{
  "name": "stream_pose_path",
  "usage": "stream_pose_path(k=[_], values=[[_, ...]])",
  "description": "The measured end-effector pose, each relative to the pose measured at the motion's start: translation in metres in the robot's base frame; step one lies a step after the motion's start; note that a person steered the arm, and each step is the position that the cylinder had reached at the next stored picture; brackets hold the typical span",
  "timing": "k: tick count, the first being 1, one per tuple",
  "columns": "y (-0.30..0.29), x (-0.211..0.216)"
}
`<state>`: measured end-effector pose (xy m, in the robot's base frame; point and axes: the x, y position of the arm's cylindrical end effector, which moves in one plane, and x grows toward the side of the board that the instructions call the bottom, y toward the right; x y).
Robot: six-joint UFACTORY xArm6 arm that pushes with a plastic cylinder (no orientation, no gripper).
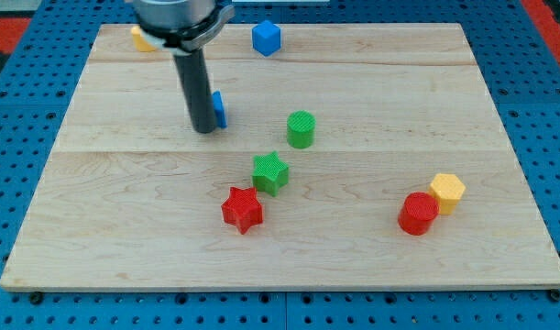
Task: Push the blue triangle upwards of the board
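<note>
My tip (204,129) stands on the wooden worktop (371,92), in the far left part of it. There are no jaws on this arm, only the dark rod, so nothing is apart or together.

The blue triangle (219,108) is just behind the rod on its right side, and most of it is hidden; only a thin blue edge shows. It seems to touch the rod, but I cannot tell this for sure.

Other blocks are on the worktop: a blue cube (267,38) at the far edge, a yellow block (141,38) at the far left, partly hidden by the arm, a green cylinder (301,129) to the right of my tip, a green star (270,172) and a red star (242,209) nearer, and a red cylinder (417,214) touching a yellow hexagon block (447,192) at the near right.

What could go wrong, in my judgement: my tip meets the triangle at its left side, not centrally from the near side, so a push toward the far edge may let it slip off to the right or turn. If it drifts right, it could also go toward the blue cube.
</note>
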<state>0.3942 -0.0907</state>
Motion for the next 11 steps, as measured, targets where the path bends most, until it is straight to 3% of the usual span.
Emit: stream_pose_path(k=[2,4,6,8,11], values=[[-0.035,-0.034],[0.056,-0.047],[0.063,0.003],[0.103,-0.057],[0.173,-0.052]])
